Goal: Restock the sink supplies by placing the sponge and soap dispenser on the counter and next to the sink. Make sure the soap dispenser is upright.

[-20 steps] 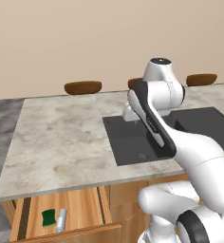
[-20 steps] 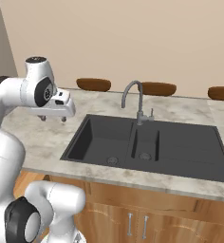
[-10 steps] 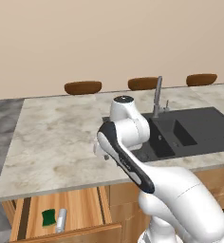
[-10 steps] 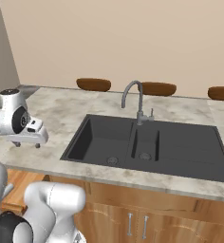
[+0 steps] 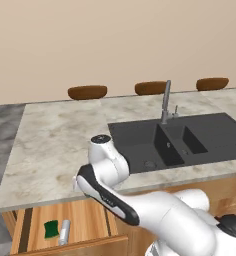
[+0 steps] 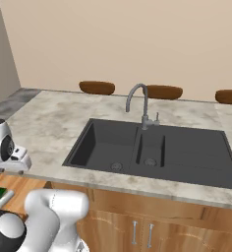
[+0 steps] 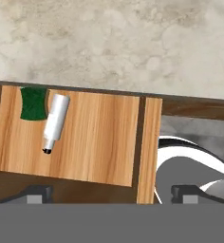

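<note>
The jaws stand wide apart and hold nothing; in the hand view the two dark fingertips (image 7: pixel 38 192) rise at the lower edge, well separated, and the gripper (image 7: pixel 111 193) looks straight down into an open wooden drawer (image 7: pixel 99 137). The sponge (image 7: pixel 33 103) lies flat on the drawer floor, in the corner nearest the bench edge, green face up. The soap dispenser (image 7: pixel 55 122) lies on its side just beside the sponge, its grey body at a slight angle to the sponge's long edge and its dark nozzle pointing away from the bench. Whether the two items touch cannot be determined. In the left base view the drawer projects from under the bench at lower left, with the sponge and the dispenser side by side on its floor, and the white arm (image 5: pixel 110 190) bends over the front edge of the bench (image 5: pixel 50 145) above the drawer. Beyond the drawer, the marble-patterned bench top extends toward the wall. The dark double-basin sink (image 6: pixel 152 152) is set into the bench to the right, with the grey faucet (image 6: pixel 140 106) upright at its rear edge. Three brown stool seats (image 6: pixel 97 87) show behind the far edge of the bench.
</note>
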